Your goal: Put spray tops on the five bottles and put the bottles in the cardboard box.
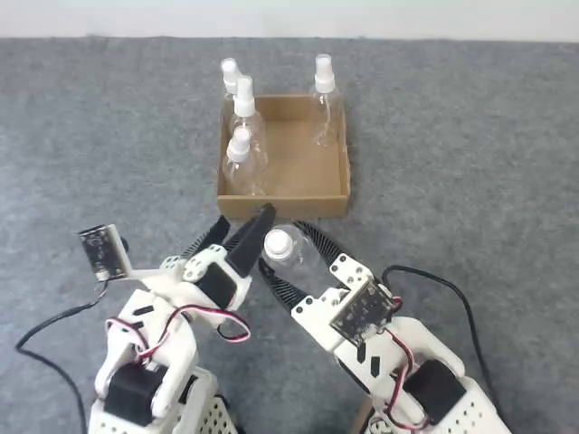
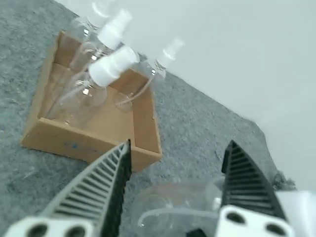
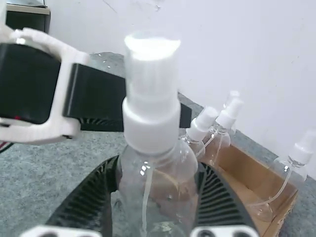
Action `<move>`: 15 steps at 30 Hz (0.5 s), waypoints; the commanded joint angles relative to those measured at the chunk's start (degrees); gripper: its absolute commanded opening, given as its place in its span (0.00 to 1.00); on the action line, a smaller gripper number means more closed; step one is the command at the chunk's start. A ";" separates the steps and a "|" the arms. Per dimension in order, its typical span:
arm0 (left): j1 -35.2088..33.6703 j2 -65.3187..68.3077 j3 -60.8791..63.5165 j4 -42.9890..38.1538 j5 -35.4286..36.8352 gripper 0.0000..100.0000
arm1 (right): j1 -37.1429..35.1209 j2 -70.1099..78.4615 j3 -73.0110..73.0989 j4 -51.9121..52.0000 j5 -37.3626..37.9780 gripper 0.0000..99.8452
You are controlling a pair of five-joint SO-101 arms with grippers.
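My right gripper [image 1: 291,258] is shut on a clear bottle [image 1: 294,258] that stands upright just in front of the cardboard box [image 1: 280,206]. A white spray top [image 1: 279,244] sits on the bottle's neck [image 3: 150,98]. My left gripper [image 1: 244,221] is open beside that top, one black finger [image 1: 258,233] close to it. In the left wrist view the held bottle [image 2: 173,210] lies low between the spread fingers [image 2: 111,182]. Several capped bottles [image 1: 242,163] stand in the box, most at its left side and one [image 1: 324,108] at the back right.
Grey carpet covers the table around the box [image 2: 74,143]. Both arm bases and their cables [image 1: 54,325] crowd the near edge. A white wall [image 3: 256,49] rises behind the box [image 3: 256,173]. Bare box floor [image 1: 298,163] lies between the bottle groups.
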 commanded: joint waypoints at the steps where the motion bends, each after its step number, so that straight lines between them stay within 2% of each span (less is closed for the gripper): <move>1: 2.37 -0.97 -4.09 0.18 -0.35 0.28 | -0.66 6.64 -1.76 -1.89 0.70 0.01; 8: 2.46 -0.97 -3.74 0.18 -2.11 0.28 | -0.57 17.36 -4.31 -4.44 0.53 0.01; 15: -0.97 -0.97 -3.74 0.09 -2.02 0.28 | -0.57 18.24 -5.10 -4.00 0.44 0.01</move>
